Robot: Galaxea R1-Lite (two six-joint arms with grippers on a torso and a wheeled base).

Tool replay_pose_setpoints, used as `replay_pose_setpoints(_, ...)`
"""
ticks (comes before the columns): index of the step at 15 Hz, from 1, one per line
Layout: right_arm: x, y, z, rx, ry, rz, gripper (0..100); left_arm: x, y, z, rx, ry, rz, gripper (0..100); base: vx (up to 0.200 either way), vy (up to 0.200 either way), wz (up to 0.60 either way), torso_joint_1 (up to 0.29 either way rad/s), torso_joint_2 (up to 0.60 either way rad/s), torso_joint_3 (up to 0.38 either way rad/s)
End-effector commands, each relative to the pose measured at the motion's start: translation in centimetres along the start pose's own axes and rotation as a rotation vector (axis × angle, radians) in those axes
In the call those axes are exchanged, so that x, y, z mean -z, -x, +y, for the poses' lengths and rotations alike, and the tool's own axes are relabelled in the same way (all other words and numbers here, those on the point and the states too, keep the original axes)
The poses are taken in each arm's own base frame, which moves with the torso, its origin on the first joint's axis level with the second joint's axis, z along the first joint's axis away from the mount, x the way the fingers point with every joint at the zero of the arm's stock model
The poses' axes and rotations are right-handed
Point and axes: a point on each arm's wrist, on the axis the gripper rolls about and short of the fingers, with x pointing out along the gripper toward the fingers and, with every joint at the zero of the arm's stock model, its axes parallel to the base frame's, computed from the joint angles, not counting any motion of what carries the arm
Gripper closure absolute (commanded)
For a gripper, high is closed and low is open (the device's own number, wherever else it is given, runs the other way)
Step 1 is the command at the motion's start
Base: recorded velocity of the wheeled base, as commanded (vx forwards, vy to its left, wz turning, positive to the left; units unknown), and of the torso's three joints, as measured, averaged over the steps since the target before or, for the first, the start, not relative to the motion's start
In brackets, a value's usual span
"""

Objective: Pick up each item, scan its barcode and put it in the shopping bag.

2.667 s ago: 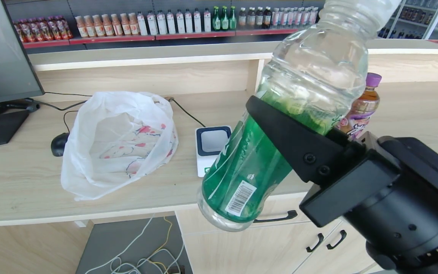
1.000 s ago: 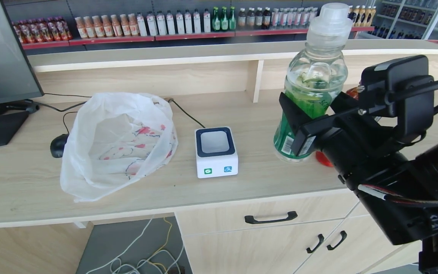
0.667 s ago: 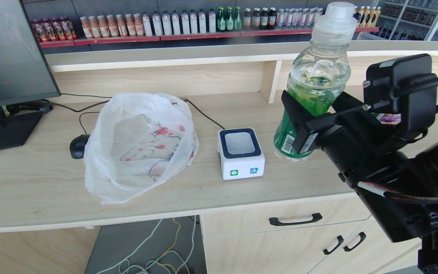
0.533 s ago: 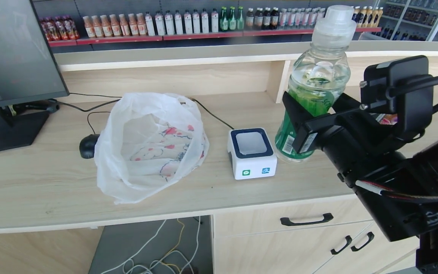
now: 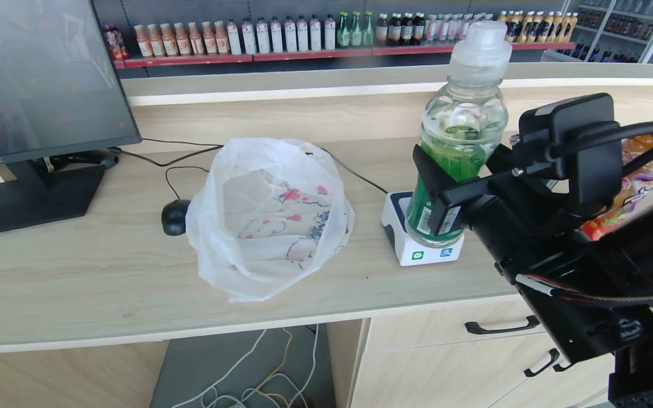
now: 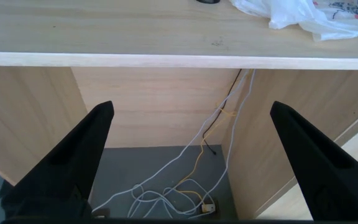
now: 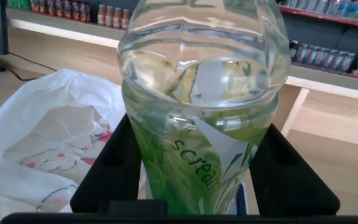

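Right gripper (image 5: 445, 190) has its black jaws closed round the middle of the clear plastic drink bottle with the green label (image 5: 462, 119), and the bottle stands upright, its base hanging just over the small white scanner box with the dark-rimmed window (image 5: 425, 253). The bottle looks nearly full, so I judge it fairly heavy for its size, with liquid that can slosh when it is tilted. The wall is smooth, the label film is probably slick, and thin plastic like this gives under a hard squeeze. The labelled waist below the shoulder looks like the right place to hold it. The barcode (image 5: 424, 220) sits low on the label, just beside the near finger. The white thin plastic shopping bag (image 5: 270, 215) slumps on the pale wood counter (image 5: 77, 272) with its mouth gaping, soft and floppy. Left gripper (image 6: 191, 162) hangs a little above the counter edge, fingers spread wide, holding nothing.
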Motion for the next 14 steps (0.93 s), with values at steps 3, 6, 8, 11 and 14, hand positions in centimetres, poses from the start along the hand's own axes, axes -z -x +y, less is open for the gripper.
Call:
replay_pose_setpoints(3, 0.4, -0.2, 0.4, -0.002, 0.067, 0.012, 100, 0.0, 0.0, 0.0, -0.001, 0.0, 0.0, 0, 0.0, 0.0, 0.0, 0.0, 0.0, 0.0)
replay_pose_setpoints(6, -0.6, -2.4, 1.2, 0.028, 0.142, -0.046, 100, 0.0, 0.0, 0.0, 0.001, 0.0, 0.0, 0, 0.0, 0.0, 0.0, 0.0, 0.0, 0.0)
replay_pose_setpoints(8, -1.3, -3.3, 1.4, 0.05, 0.189, -0.076, 100, 0.0, 0.0, 0.0, 0.001, 0.0, 0.0, 0, 0.0, 0.0, 0.0, 0.0, 0.0, 0.0)
replay_pose_setpoints(11, -1.6, -3.9, 1.6, 0.045, 0.284, -0.105, 100, 0.0, 0.0, 0.0, -0.001, 0.0, 0.0, 0, 0.0, 0.0, 0.0, 0.0, 0.0, 0.0)
replay_pose_setpoints(14, -1.0, -4.5, 1.4, -0.016, 0.475, -0.175, 100, 0.0, 0.0, 0.0, 0.001, 0.0, 0.0, 0, 0.0, 0.0, 0.0, 0.0, 0.0, 0.0)
